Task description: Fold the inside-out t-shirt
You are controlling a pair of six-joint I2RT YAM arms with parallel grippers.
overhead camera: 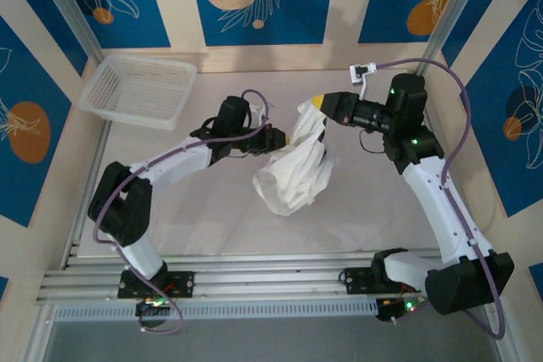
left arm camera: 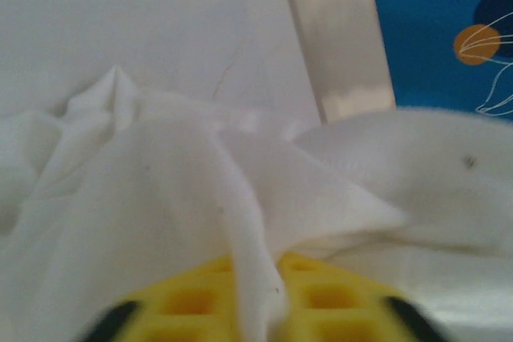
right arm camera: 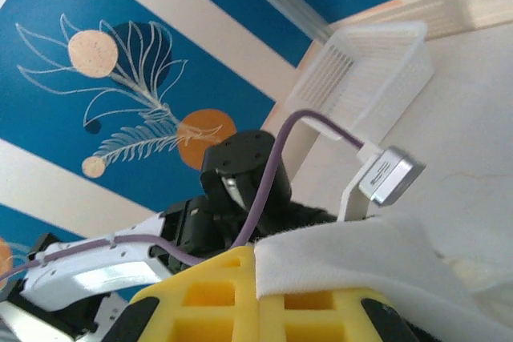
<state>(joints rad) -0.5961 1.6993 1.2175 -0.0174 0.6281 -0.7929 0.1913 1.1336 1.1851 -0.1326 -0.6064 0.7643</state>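
The t-shirt (overhead camera: 295, 167) hangs bunched above the middle of the desk (overhead camera: 212, 218), between the two arms. The left gripper (overhead camera: 282, 139) meets it from the left, a fold pinched between its fingers (left arm camera: 321, 298). The right gripper (overhead camera: 318, 105) grips the cloth's far end from the right, farther back than the left one. The basket (overhead camera: 140, 89) sits at the desk's far left corner, behind the left arm and well apart from the cloth.

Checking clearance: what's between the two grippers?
The bunched t-shirt spans it, left gripper and right gripper both shut on it; clear in the top view.
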